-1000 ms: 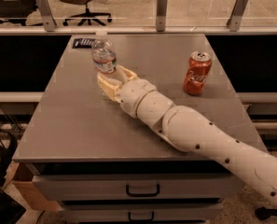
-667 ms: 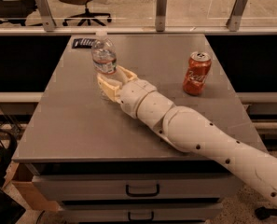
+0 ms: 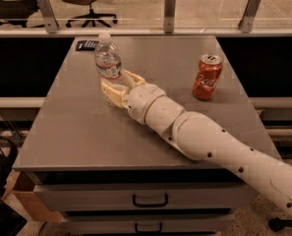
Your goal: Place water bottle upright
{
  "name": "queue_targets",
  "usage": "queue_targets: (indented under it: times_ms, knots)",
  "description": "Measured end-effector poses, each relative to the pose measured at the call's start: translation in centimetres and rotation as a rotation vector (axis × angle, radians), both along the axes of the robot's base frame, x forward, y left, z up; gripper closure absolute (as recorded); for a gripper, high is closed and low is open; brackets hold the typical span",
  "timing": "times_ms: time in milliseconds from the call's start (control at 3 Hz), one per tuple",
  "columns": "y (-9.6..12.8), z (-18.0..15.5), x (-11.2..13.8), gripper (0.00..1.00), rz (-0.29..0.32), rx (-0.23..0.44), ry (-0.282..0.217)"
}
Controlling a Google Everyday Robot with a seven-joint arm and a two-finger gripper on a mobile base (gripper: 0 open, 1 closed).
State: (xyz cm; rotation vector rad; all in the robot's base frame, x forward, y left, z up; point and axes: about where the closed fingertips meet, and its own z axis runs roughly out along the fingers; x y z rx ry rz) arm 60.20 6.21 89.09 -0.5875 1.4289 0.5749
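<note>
Grey table [image 3: 86,136], upright water bottle [image 3: 107,58], jaws at its base, soda can [image 3: 207,77]

One water bottle [image 3: 108,58]; one soda can [image 3: 207,77]; one table [image 3: 81,132]; two drawers [image 3: 86,198]; one tool [image 3: 116,82] at the bottle's base

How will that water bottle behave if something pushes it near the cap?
The water bottle stands tall on a narrow base, so a high push would probably tip it. Its round body would likely roll afterwards. The thin clear plastic may flex. The gripper sits by its base.
</note>
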Motion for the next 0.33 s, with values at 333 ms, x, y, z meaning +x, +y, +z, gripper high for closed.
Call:
queue_targets:
  times_ms: [333]
  knots:
    - [0.01,0.01,0.0,0.14,0.0,0.0,0.0]
